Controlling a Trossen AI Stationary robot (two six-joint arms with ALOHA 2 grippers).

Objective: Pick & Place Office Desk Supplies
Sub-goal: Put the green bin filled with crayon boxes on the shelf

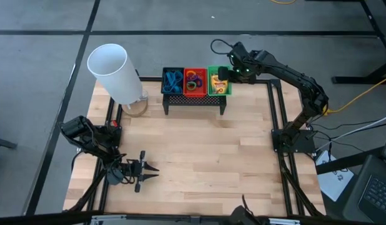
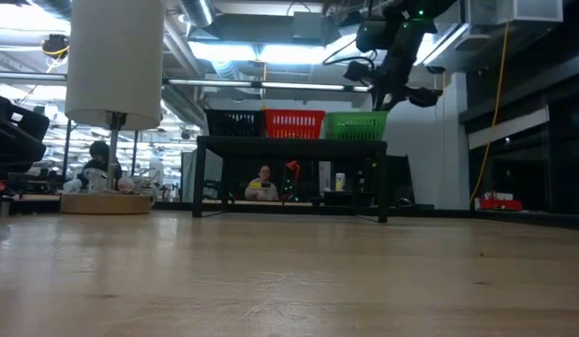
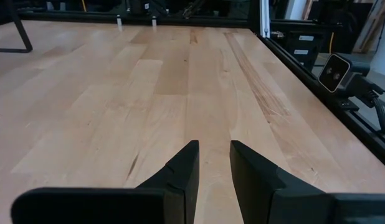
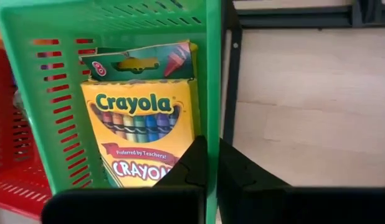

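Observation:
Three small mesh baskets stand in a row on the black stand [image 1: 193, 100] at the table's far edge. The black basket [image 1: 173, 80] holds blue-handled scissors. The red basket [image 1: 194, 81] holds purple and orange loops. The green basket [image 4: 55, 93] holds two yellow-and-green crayon boxes [image 4: 139, 130]. My right gripper [image 4: 211, 143] is shut on the green basket's right wall [image 4: 212, 74], fingers pointing down; in the low view its tips [image 2: 378, 99] reach down to the rim. My left gripper [image 3: 212, 149] waits near the table's near-left corner, narrowly open, over bare wood.
A big white cylinder [image 1: 112, 72] stands on a round base at the far left of the table. Bare wood [image 1: 199, 156] stretches between the stand and the near edge. In the low view, people [image 2: 263, 183] sit in the room beyond the table.

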